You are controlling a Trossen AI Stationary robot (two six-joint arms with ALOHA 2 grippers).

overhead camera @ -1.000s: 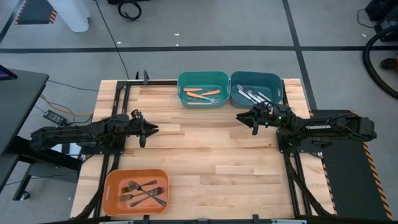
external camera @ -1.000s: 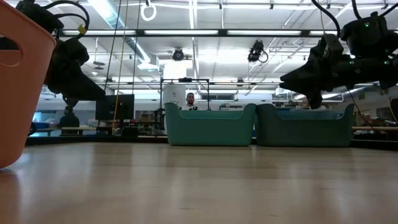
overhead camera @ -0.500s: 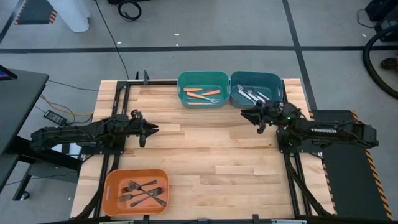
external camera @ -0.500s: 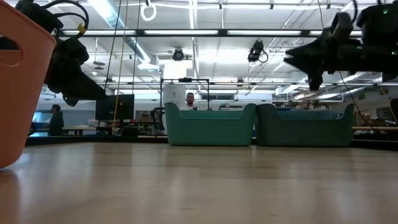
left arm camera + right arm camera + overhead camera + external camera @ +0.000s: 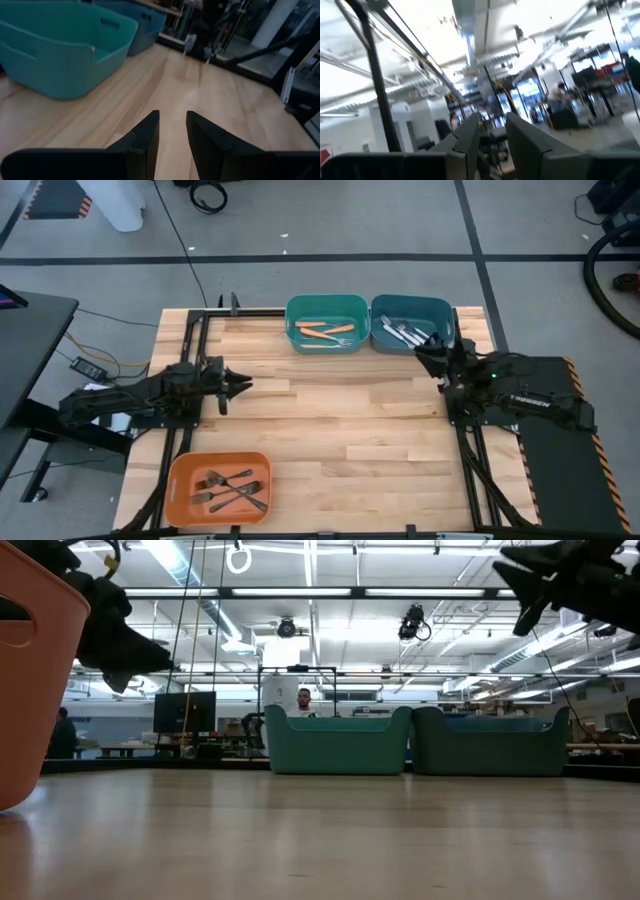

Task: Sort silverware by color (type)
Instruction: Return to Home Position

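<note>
From above I see the left hand (image 5: 240, 385) over the left side of the tabletop (image 5: 330, 430), pointing inward; the right hand (image 5: 425, 352) sits just beside the near wall of the blue bin (image 5: 452, 315). Only this view looks into the bins: the orange-handled forks (image 5: 325, 332) lie in the teal bin (image 5: 290, 320); the silver forks (image 5: 405, 333) lie in the blue bin touching it; the black forks (image 5: 230, 488) lie crossed in the orange bin (image 5: 180, 475) at the near left corner.

The level camera hides every fork behind bin walls; it shows instead that both hands hang clear of the wood, the left (image 5: 160, 658) beside the orange wall (image 5: 30, 690), the right (image 5: 520, 585) up at the frame's upper edge; a person (image 5: 304, 700) shows beyond the teal bin (image 5: 340, 745).

The left wrist camera gives what neither does: its hand (image 5: 172, 130) is released, the fingers (image 5: 147, 135) parted by a narrow gap with bare wood between, the teal bin (image 5: 55, 55) ahead. The right wrist camera shows its hand (image 5: 492, 130) likewise parted and empty, aimed up at ceiling lights and the room.
</note>
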